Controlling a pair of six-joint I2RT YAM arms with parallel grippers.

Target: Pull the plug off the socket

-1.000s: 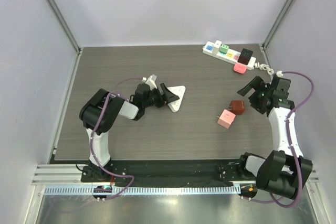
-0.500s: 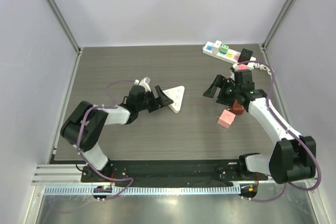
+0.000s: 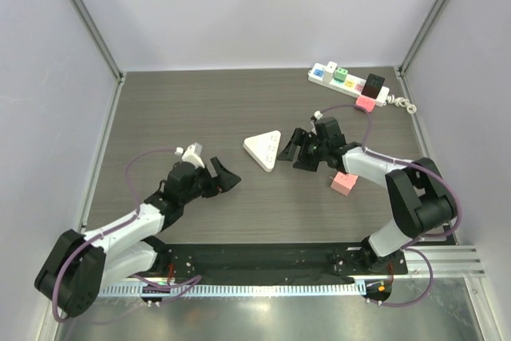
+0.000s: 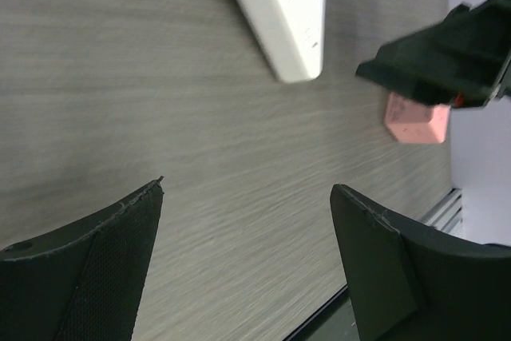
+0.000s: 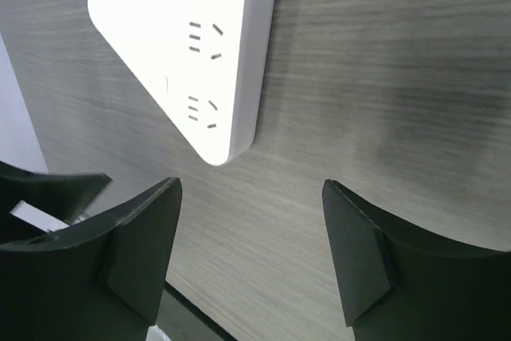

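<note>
A white triangular socket (image 3: 265,149) lies flat mid-table with nothing plugged into it; it also shows in the left wrist view (image 4: 279,13) and the right wrist view (image 5: 192,53). A white power strip (image 3: 349,83) at the back right holds several coloured plugs. A loose pink plug (image 3: 344,184) lies on the table, also seen in the left wrist view (image 4: 415,121). My left gripper (image 3: 223,177) is open and empty, left of and nearer than the triangular socket (image 4: 247,189). My right gripper (image 3: 294,152) is open and empty just right of that socket (image 5: 251,185).
The power strip's white cable (image 3: 405,105) coils at the right edge. Metal frame posts and pale walls border the wooden table (image 3: 176,109). The right forearm lies over the spot beside the pink plug.
My left gripper has drawn back from the triangular socket toward the near left. My right arm has swung left from the right edge to the socket's right side.
</note>
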